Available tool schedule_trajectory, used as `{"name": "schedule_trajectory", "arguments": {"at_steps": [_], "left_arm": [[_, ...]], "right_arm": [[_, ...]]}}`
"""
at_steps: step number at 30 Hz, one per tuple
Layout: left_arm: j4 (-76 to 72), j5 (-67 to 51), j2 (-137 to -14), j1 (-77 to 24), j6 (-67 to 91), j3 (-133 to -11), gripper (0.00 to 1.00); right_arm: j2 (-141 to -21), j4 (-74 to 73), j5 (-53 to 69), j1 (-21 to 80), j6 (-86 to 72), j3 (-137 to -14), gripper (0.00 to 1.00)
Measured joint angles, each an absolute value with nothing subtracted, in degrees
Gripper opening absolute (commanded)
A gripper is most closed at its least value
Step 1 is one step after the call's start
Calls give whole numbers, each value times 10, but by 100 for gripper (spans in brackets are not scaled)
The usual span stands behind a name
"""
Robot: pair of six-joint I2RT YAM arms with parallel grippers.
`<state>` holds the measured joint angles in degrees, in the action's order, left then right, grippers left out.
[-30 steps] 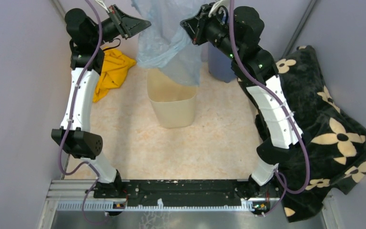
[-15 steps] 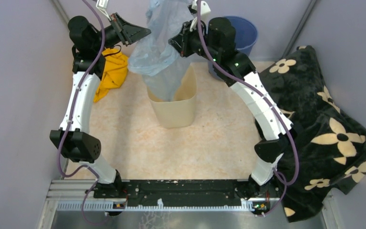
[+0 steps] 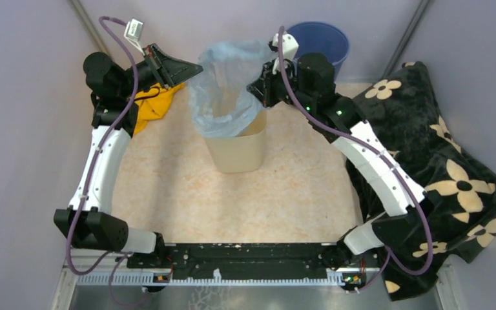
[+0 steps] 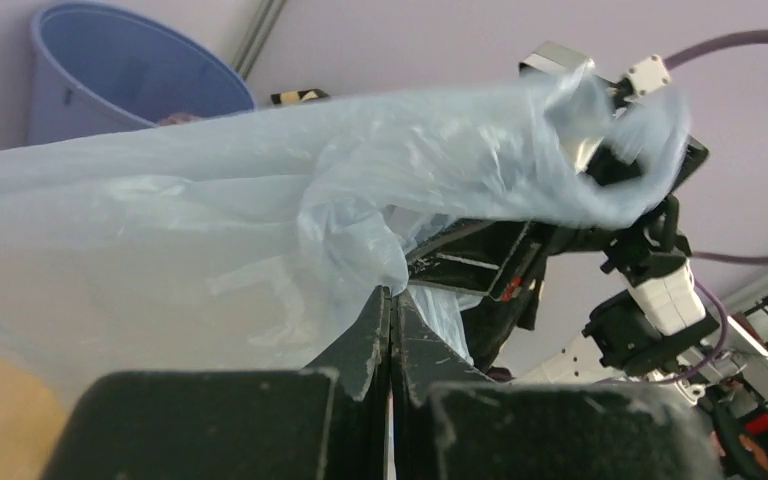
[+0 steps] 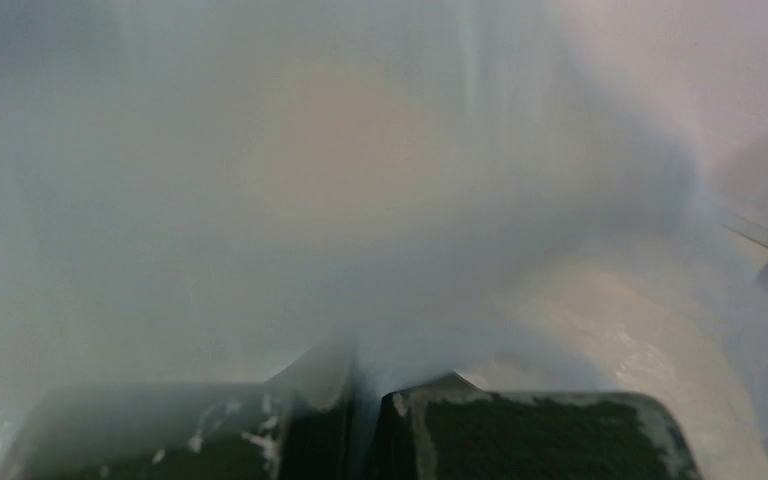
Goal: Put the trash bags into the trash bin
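Note:
The pale-blue trash bag (image 3: 223, 97) hangs open-mouthed over the cream trash bin (image 3: 236, 152), with its lower part at the bin's near rim. My left gripper (image 3: 197, 66) is shut on the bag's left edge. In the left wrist view the jaws (image 4: 391, 295) are pressed together with the bag's film (image 4: 210, 220) at their tip. My right gripper (image 3: 256, 87) is shut on the bag's right edge. In the right wrist view the film (image 5: 360, 180) covers nearly everything, with the gripper (image 5: 365, 370) closed beneath it.
A round blue bucket (image 3: 323, 42) stands behind the right gripper and also shows in the left wrist view (image 4: 110, 70). A yellow cloth (image 3: 148, 103) lies under the left arm. A black flowered blanket (image 3: 452, 168) covers the right side. Grey walls close in on both sides.
Both grippers have come down and toward the bin with the bag. The bag, which hung high and bunched, now sits lower with its mouth spread between the grippers.

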<state>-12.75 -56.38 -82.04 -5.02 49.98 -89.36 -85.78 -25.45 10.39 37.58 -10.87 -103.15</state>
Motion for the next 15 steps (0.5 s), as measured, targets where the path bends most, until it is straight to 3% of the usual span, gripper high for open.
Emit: {"name": "schedule_trajectory", "arguments": {"at_steps": [7, 15], "left_arm": [[-163, -593, -752, -50, 514, -860, 0], [-176, -627, -743, -50, 528, -820, 0]], "right_arm": [[-774, -271, 103, 376, -96, -989, 0], [-773, -308, 103, 376, -96, -995, 0]]}}
